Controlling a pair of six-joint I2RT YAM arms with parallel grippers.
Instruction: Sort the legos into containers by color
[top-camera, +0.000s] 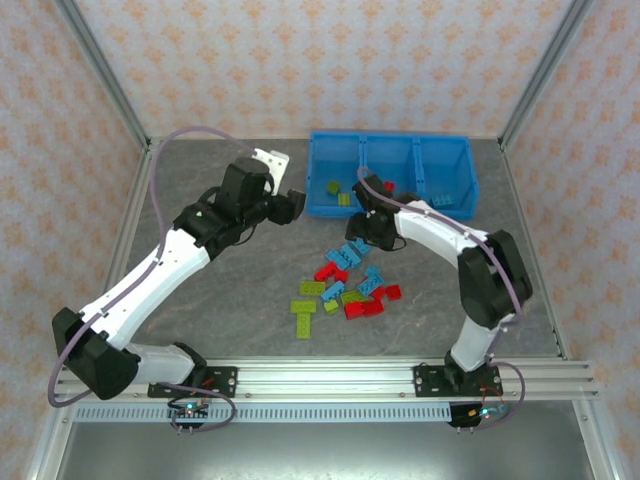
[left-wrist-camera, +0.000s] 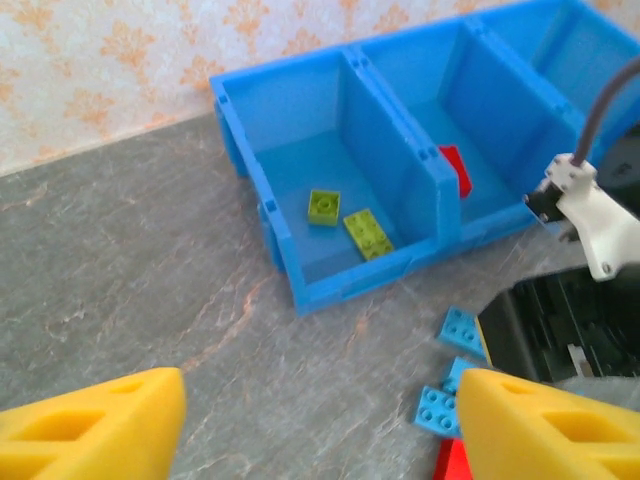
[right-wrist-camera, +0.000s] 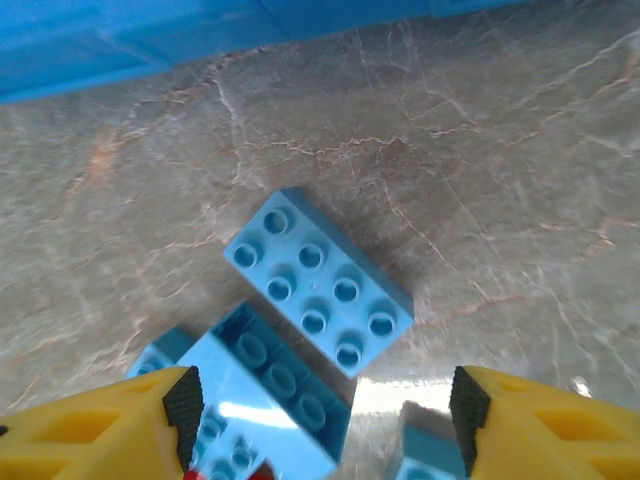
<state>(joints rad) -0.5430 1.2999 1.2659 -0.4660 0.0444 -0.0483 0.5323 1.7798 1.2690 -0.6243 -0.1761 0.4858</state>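
While the right jaws hover over the legos (top-camera: 345, 280) before the bin (top-camera: 392, 138), the left jaws gape empty toward two green bricks (left-wrist-camera: 367, 232) inside it; the right pair, spread empty, frame a light blue brick (right-wrist-camera: 318, 285) lying diagonally just ahead

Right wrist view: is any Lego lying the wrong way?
Yes. A tipped light blue brick lies on its side with its hollow underside facing sideways, right next to a studs-up light blue brick on the table. That one looks odd among the others. Nothing appears broken.
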